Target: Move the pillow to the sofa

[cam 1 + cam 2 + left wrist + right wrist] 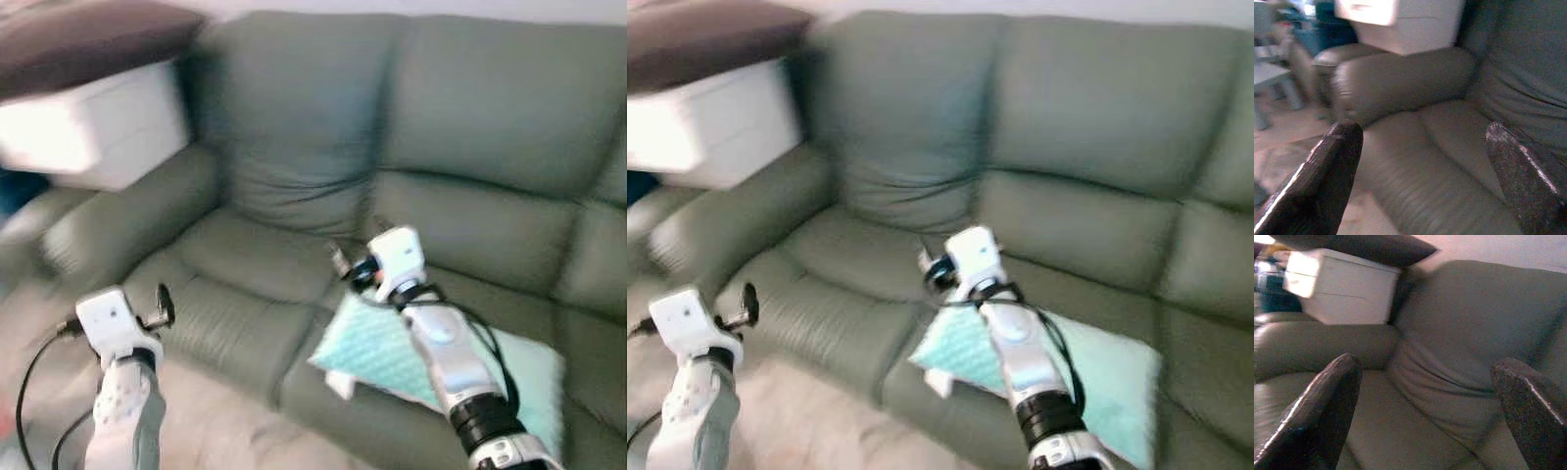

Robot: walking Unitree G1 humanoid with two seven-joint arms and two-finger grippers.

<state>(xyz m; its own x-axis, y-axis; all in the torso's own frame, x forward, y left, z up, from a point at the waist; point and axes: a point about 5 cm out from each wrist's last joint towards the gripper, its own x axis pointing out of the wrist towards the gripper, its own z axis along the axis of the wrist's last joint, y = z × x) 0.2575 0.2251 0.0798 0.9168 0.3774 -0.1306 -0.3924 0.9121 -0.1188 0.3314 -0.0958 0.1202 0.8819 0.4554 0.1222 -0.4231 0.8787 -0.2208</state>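
The left gripper point(162, 305) is nearest, held up in front of the sofa's front edge. Its two black fingers point(1327, 181) look rough and speckled, with rounded tips. They stand wide apart and there is nothing between them. A thin black cable point(29, 377) loops down from its white wrist block.

The right gripper point(343, 262) is a bit farther in, over the middle seat. Its dark, grainy fingers point(1317, 416) are also spread wide and hold nothing. Black wires run along its shiny silver arm point(456, 367).

The pillow point(377, 348) lies flat on the sofa seat, under the right arm. It is pale mint green and soft, with a bumpy, dotted cover. A small white tag point(340, 387) sticks out at its front edge. I cannot tell if there are words on it, as it is too small and blurry.

The sofa point(294, 147) is grey-green and looks like smooth leather. It has fat, puffy cushions with creases and a round, thick armrest point(118, 220).

Past the armrest stands a white boxy cabinet point(98, 127). A dark brown cushion point(88, 39) lies on top of it.
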